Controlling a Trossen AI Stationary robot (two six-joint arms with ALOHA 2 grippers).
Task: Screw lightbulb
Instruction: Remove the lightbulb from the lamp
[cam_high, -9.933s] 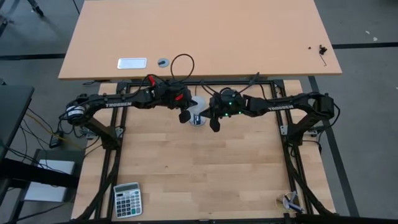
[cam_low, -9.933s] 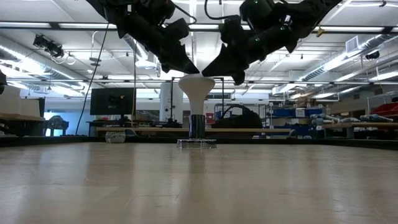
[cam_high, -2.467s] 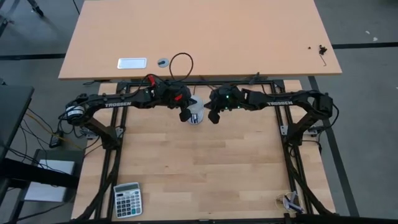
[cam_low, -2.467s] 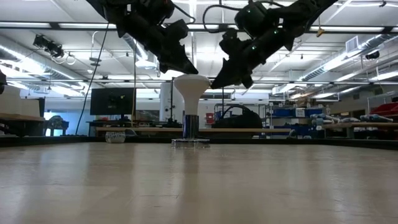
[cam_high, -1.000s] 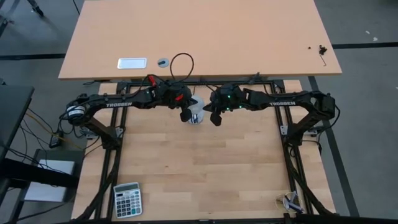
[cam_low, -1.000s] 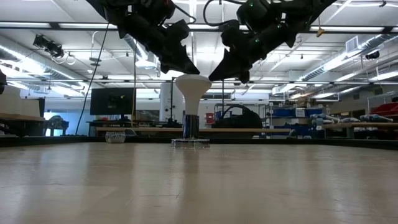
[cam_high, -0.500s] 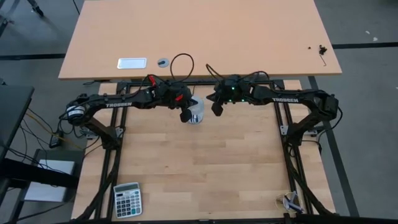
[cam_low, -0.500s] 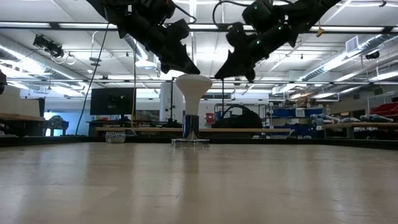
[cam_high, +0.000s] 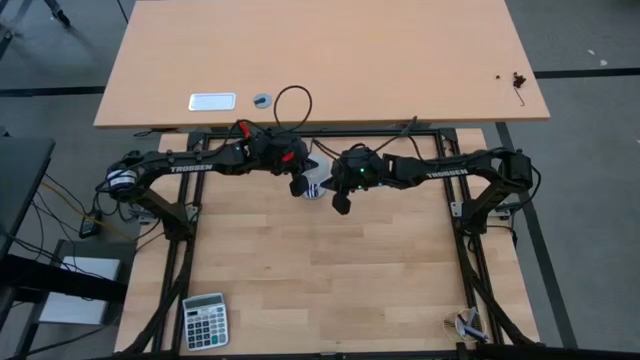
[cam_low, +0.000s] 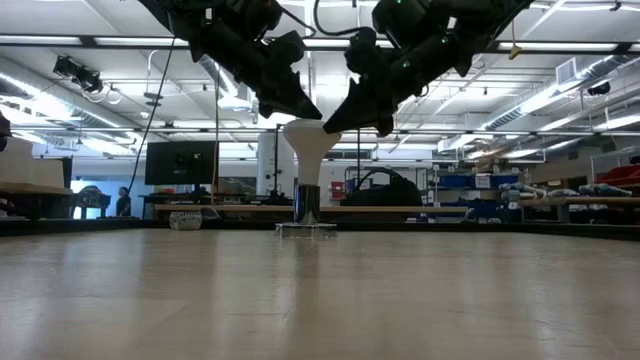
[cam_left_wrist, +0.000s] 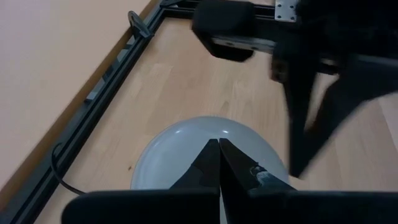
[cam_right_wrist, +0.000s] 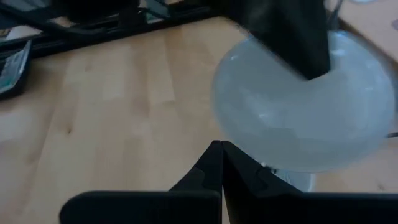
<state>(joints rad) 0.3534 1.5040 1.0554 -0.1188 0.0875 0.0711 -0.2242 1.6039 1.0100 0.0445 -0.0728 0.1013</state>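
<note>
Lightbulb stood upright near back edge of the butcher-block table, dome face up, narrow base down in a dark socket on a flat clear base plate. In high view bulb was mostly covered by the two arms, approx. mid-width of table.

L hand sat at bulb's dome on its left side; wrist view showed fingers pressed together w/ tips over the dome, nothing between them. In low view L hand touched or nearly touched the dome rim; could not tell which.

R hand was at bulb's right side, fingers likewise clenched tip to tip, empty, just off the dome. Low view: R hand at dome rim level.

Calculator at front-left corner of table. Second, lighter table behind.
</note>
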